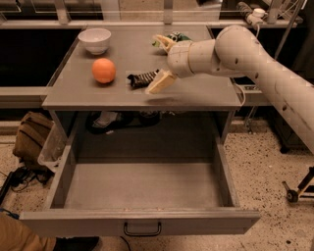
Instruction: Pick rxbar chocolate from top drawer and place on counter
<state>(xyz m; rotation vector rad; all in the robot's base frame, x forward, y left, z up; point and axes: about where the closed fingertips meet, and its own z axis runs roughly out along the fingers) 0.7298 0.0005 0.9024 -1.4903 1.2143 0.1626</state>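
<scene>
Counter (206, 93) holds the bar (141, 78) near the middle of its front edge, right of the orange (103, 70). The gripper (163, 62) hangs just beside it, spread wide. Best to withdraw upward, without nudging the bar toward the open drawer (147, 220).

A speckled pale floor (267, 166) is spreading across the lower part of the scene, catching dim, warm light. A brown bag (30, 138) is slumping on it at the left, with black cables (12, 179) trailing just beside it. At the right, 1 dark wheeled stand leg (298, 188) is resting on the floor. Behind, dark panels (29, 54) are sitting below a pale ledge (59, 23), and pale uprights (61, 10) are rising from it. The gripper (162, 61) is hanging over the counter (196, 93), fingers spread.
</scene>
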